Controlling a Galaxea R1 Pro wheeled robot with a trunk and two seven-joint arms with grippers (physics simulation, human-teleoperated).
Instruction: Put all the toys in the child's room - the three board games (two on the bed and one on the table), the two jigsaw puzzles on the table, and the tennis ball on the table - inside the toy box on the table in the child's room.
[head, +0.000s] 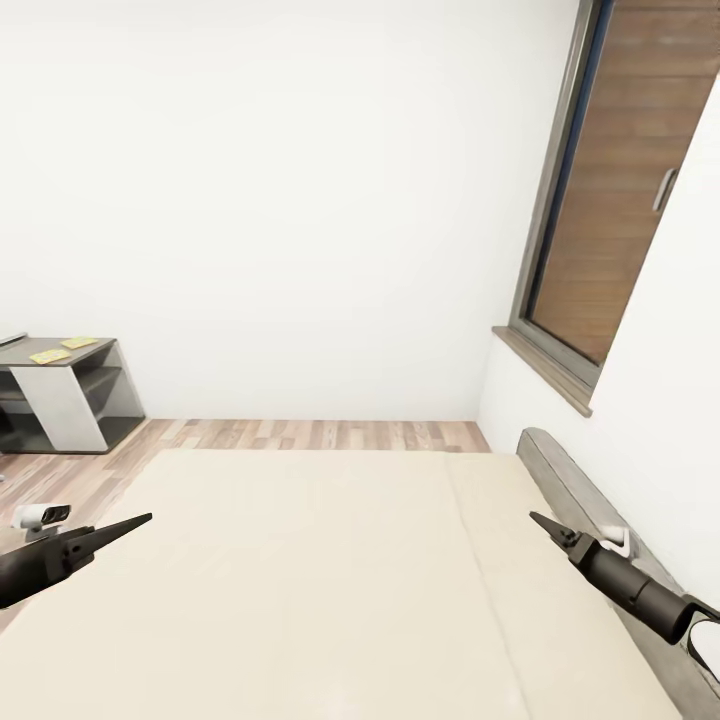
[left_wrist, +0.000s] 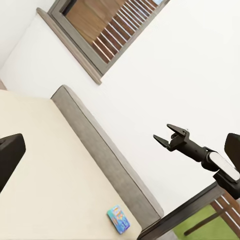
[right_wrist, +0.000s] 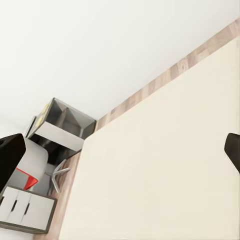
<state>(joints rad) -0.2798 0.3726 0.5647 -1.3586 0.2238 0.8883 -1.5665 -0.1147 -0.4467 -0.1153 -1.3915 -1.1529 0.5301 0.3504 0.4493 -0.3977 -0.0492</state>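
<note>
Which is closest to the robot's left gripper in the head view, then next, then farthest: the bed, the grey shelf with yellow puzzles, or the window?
1. The bed, right beneath the left gripper.
2. The grey shelf, by the wall on the left.
3. The window, high on the far right.

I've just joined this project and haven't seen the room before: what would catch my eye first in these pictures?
The cream bed spreads across the foreground below both grippers, left and right. A wood-slatted window sits in the right wall. A small blue board game lies on the mattress beside the grey bed frame.
</note>
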